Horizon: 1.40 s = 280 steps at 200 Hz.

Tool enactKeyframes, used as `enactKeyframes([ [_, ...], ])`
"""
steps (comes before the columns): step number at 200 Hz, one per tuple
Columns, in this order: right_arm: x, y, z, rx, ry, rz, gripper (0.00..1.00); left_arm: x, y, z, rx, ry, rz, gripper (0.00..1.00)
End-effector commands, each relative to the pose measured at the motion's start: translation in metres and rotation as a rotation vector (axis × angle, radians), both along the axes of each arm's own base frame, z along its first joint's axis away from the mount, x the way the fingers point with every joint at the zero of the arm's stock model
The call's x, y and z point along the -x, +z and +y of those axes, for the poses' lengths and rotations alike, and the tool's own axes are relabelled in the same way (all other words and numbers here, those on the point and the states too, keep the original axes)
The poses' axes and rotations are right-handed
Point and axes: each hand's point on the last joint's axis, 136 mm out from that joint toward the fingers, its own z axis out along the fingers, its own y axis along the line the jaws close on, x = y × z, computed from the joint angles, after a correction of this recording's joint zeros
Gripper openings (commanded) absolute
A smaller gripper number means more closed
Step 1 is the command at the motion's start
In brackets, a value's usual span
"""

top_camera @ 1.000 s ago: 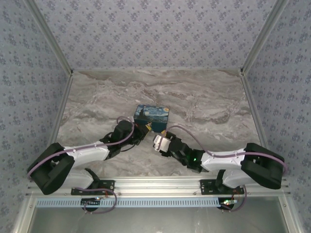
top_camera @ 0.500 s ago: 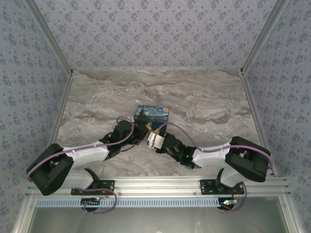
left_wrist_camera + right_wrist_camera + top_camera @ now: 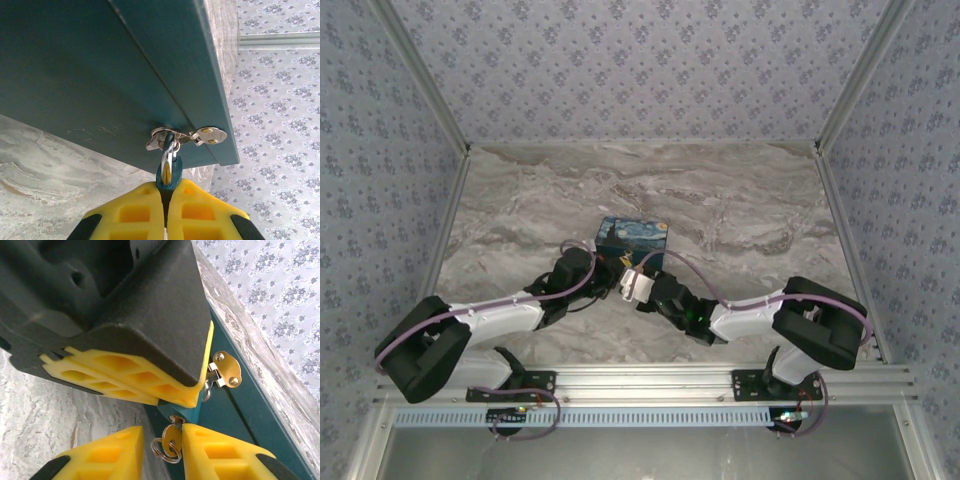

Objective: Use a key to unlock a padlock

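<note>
Two arms meet at the near face of the Starry Night box (image 3: 632, 237) in the middle of the marble tabletop (image 3: 740, 200). The left tool (image 3: 167, 192) is clenched on the teal padlock (image 3: 169, 176), whose shackle hangs through the box's silvery hasp (image 3: 185, 136). The right tool (image 3: 162, 432) sits just below, its yellow fingers (image 3: 220, 460) either side of the key (image 3: 172, 434) and its ring. I cannot tell whether they are gripping it.
</note>
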Motion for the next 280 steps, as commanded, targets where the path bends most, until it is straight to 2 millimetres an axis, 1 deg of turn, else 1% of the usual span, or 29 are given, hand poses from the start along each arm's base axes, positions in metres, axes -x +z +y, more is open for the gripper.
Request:
enactKeyframes([
  [1,-0.009,0.009,0.002,-0.03,-0.039,-0.018,0.25,-0.003,0.027,-0.008,0.062,-0.012,-0.051,0.05],
  [37,-0.013,0.012,-0.001,-0.041,-0.07,-0.024,0.18,-0.002,0.026,-0.008,0.058,-0.013,-0.049,0.05],
  [61,-0.014,0.015,0.0,-0.06,-0.077,-0.024,0.1,-0.002,0.026,-0.008,0.06,-0.011,-0.047,0.05],
  [80,-0.013,0.016,0.002,-0.07,-0.073,-0.017,0.09,-0.003,0.027,-0.008,0.062,-0.011,-0.049,0.05],
  [127,-0.012,0.017,0.004,-0.102,-0.069,0.004,0.0,-0.002,0.026,-0.008,0.06,-0.011,-0.047,0.05],
  [150,-0.011,0.017,0.004,-0.133,-0.077,0.022,0.0,-0.002,0.026,-0.008,0.061,-0.013,-0.047,0.05],
  [205,-0.006,0.024,0.008,-0.29,-0.077,0.132,0.0,-0.001,0.024,-0.007,0.059,-0.011,-0.043,0.05],
  [238,0.001,0.024,0.014,-0.342,-0.035,0.19,0.0,-0.002,0.024,-0.007,0.058,-0.01,-0.043,0.05],
  [280,0.002,0.021,0.014,-0.349,-0.033,0.21,0.0,-0.002,0.023,-0.007,0.057,-0.011,-0.042,0.05],
])
